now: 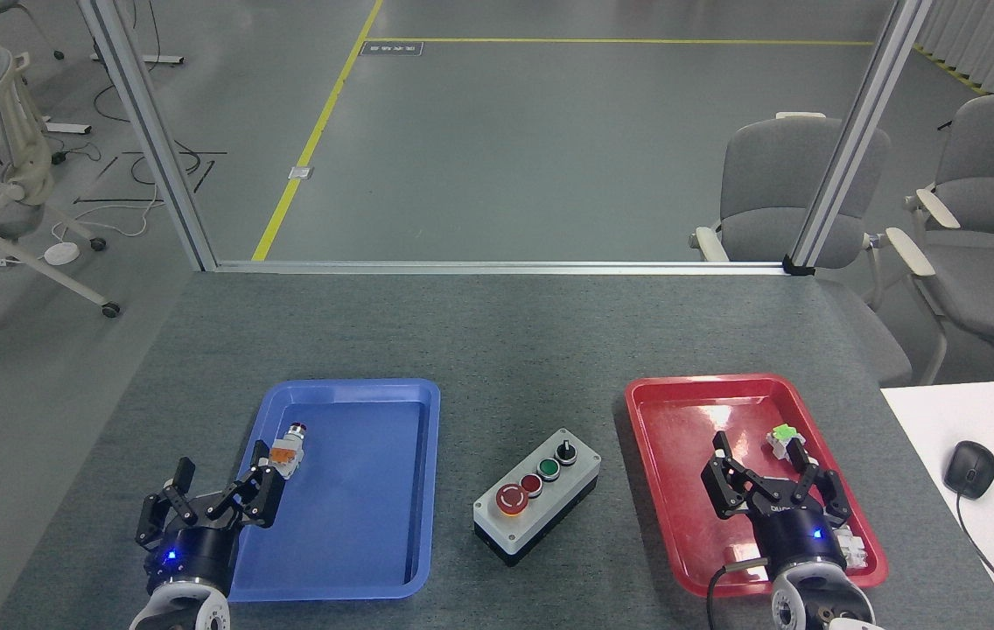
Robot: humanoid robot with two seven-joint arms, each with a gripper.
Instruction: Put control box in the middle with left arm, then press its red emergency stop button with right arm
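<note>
Control box (536,496) sits between the blue tray (348,560) and the red tray (681,534), both claws spread and empty.

Box looks rigid and fairly weighty, its smooth plastic likely slippery; best gripped across the long sides by the black base (a judgement). Its red emergency stop button (511,498) is at the 7 o'clock end. Left claw (208,507) hovers at the blue tray's 8 o'clock edge; right claw (773,477) over the red tray. The writing on the right claw is too small to read.

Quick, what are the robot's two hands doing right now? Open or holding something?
Left gripper: open, holding nothing, at the blue tray's left edge.
Right gripper: open, holding nothing, above the red tray.
</note>
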